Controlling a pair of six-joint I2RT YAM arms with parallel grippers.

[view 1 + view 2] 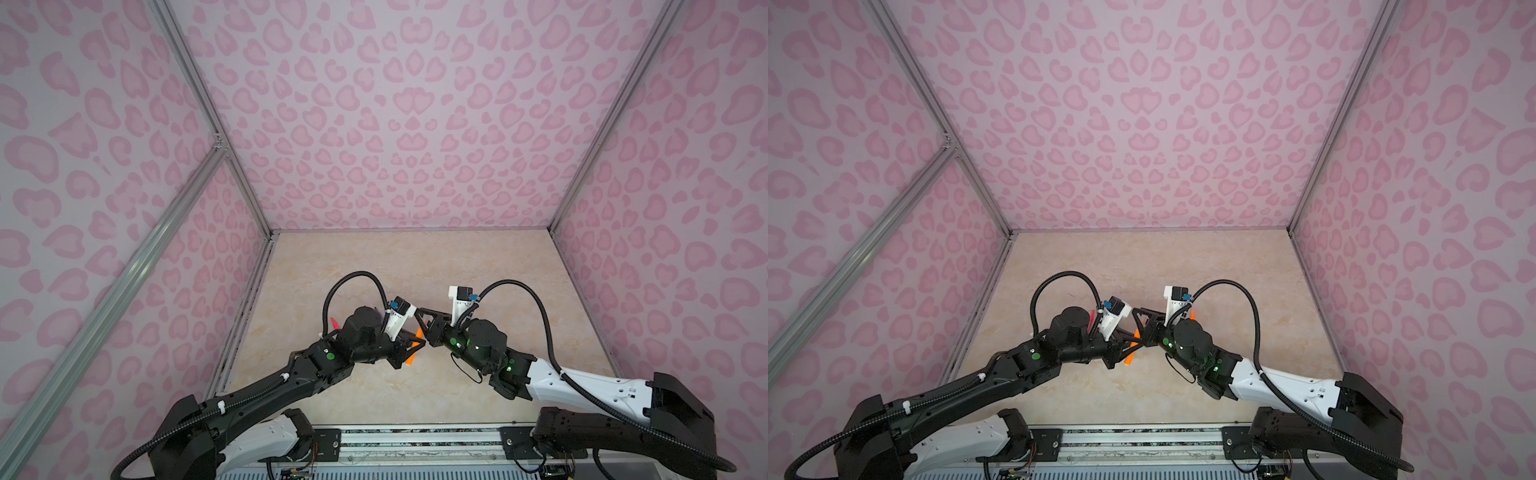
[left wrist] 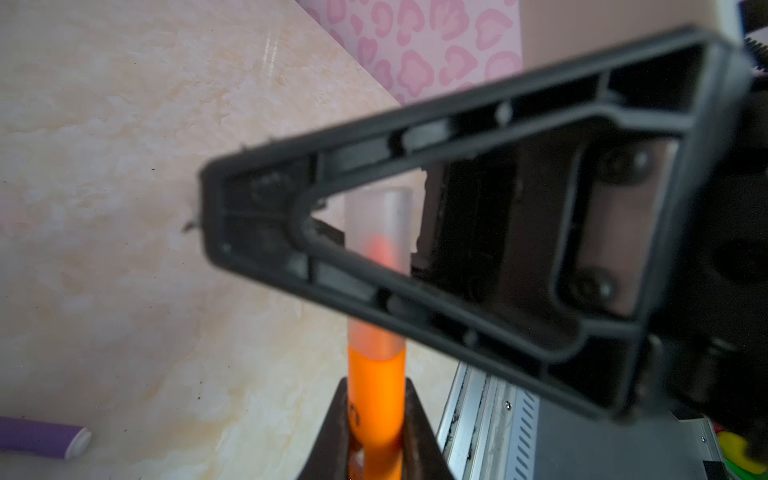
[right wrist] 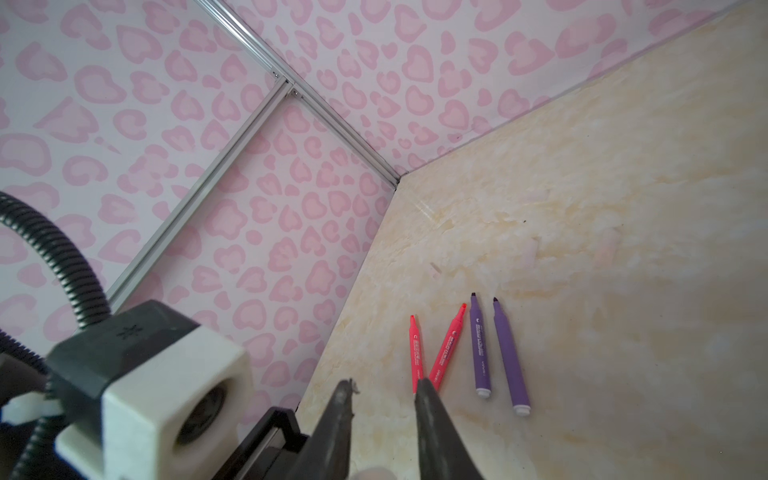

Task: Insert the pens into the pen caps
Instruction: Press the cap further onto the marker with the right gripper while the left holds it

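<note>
My left gripper is shut on an orange pen held above the table. A clear pen cap sits over its tip. My right gripper meets it from the right, and one of its fingers crosses in front of the cap. Its jaws stand apart, with the cap's pale end low between them. In both top views the two grippers meet mid-table, left gripper, right gripper, with the orange pen between them. Two pink-red pens and two purple pens lie uncapped on the table.
The beige marble table is boxed in by pink-patterned walls at the back and both sides. A metal rail runs along the front edge. A pink-red pen shows behind the left arm. A purple pen end lies near the left gripper.
</note>
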